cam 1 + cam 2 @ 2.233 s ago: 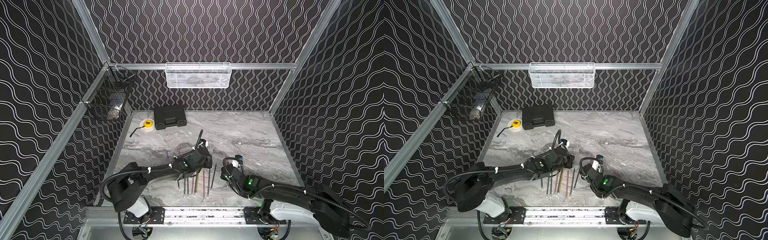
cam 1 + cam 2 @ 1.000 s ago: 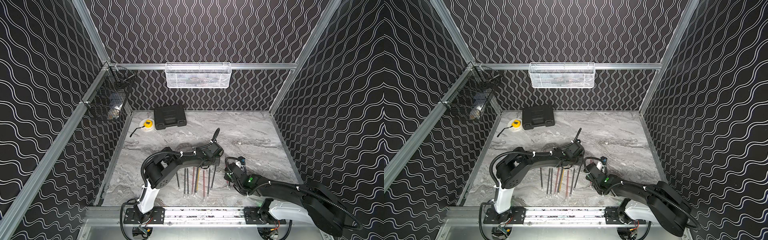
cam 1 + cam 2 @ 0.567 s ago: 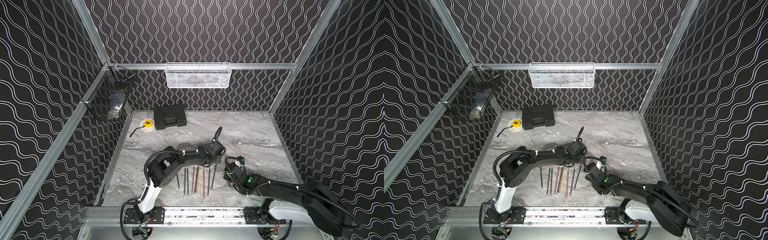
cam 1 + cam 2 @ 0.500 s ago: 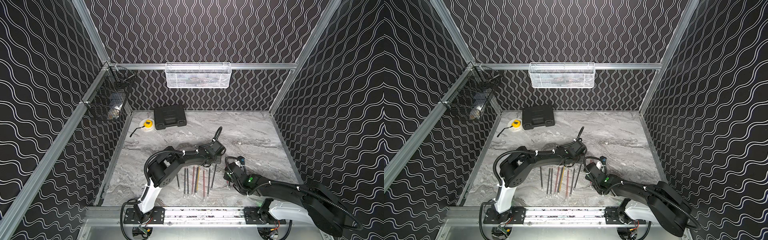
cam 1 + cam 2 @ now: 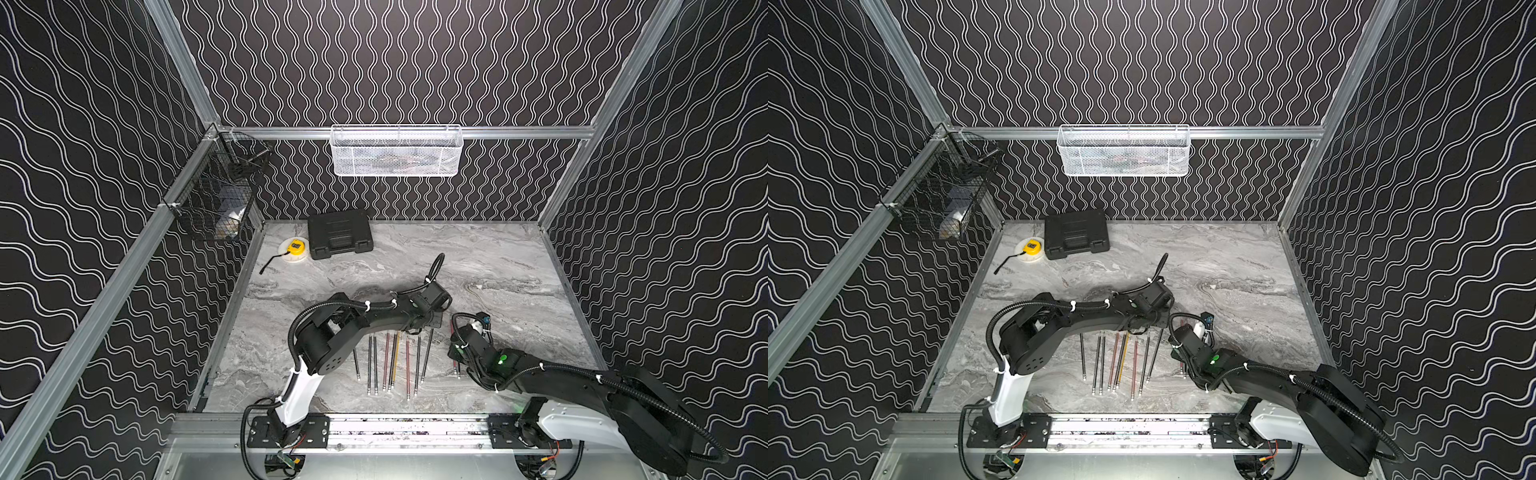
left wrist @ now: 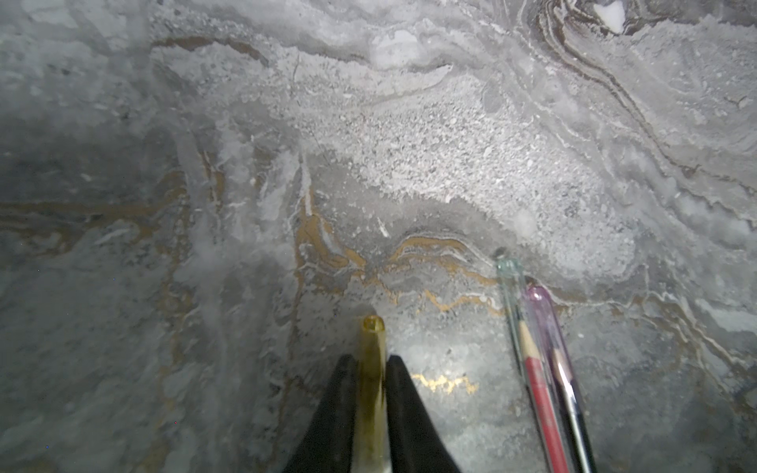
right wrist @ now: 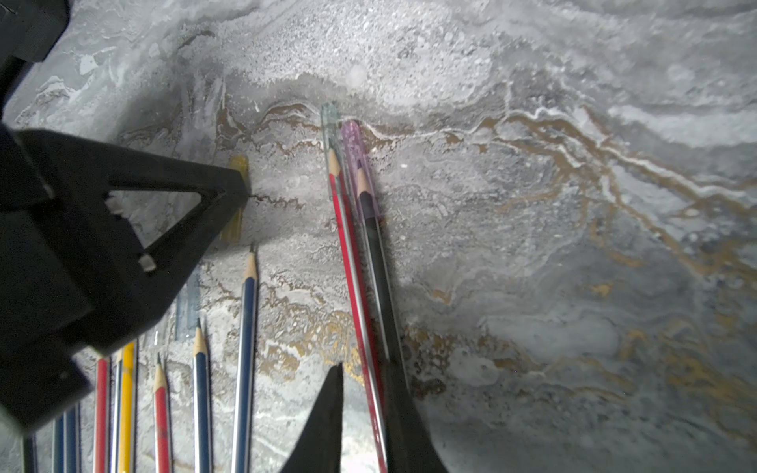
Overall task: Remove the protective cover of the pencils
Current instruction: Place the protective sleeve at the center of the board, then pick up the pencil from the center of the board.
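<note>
The bare pencils (image 5: 392, 361) lie in a row on the desk (image 5: 498, 266), points away from the robot, with a loose bluish cover (image 7: 188, 301) among them. Just right of the row, the left hand (image 6: 370, 359) is part open around a yellow cover (image 6: 372, 333). The cover looks empty and sits at or just over the desk, near the sharpened tip of the nearest dark pencil (image 7: 245, 327). If it is let go here, the light round tube may roll in among the row, and a sideways sweep of the fingers could scatter the pencils.

Further right lie a red pencil (image 7: 356, 286) in a clear cover (image 7: 329, 123) and a black pencil (image 7: 379, 266) in a purple cover (image 7: 354, 139), touching along their length. The right hand (image 7: 364, 365) straddles the red one with its jaws only narrowly apart. Whether it pinches cannot be told, and the black one runs under one finger. A squeeze here could catch both pencils or drag one askew. The two hands are near each other, so a clash is possible.
</note>
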`<state>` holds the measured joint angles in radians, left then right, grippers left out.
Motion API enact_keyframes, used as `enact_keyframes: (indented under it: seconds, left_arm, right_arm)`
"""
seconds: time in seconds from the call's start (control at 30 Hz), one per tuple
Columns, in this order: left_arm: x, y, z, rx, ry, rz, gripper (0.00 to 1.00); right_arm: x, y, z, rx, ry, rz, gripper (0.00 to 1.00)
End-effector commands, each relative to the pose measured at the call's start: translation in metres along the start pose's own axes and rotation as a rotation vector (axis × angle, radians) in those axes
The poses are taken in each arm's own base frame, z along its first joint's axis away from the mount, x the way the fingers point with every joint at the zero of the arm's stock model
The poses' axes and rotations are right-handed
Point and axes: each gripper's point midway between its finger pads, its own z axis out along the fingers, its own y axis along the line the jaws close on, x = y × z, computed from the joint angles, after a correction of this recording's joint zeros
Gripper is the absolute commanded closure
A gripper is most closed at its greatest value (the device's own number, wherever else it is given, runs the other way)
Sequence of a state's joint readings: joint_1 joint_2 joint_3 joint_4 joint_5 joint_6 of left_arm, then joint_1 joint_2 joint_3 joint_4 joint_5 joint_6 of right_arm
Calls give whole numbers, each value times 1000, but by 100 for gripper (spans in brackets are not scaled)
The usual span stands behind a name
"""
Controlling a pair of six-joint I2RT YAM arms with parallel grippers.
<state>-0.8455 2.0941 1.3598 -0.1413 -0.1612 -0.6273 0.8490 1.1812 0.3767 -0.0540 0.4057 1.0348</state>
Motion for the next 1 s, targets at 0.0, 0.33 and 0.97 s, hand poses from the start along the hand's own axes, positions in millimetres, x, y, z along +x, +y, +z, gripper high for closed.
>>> enact_keyframes:
  seconds: [0.0, 0.33, 0.97]
  left_arm:
    - [11, 7, -5, -26, 49, 13, 79]
    - [-37, -12, -68, 59, -86, 1, 50]
    - [-14, 86, -205, 84, -451, -210, 35]
  right_arm:
    - [-4, 3, -3, 0, -3, -11, 83]
    - [-11, 13, -10, -3, 1, -68, 84]
    - [-5, 3, 8, 187, 71, -226, 83]
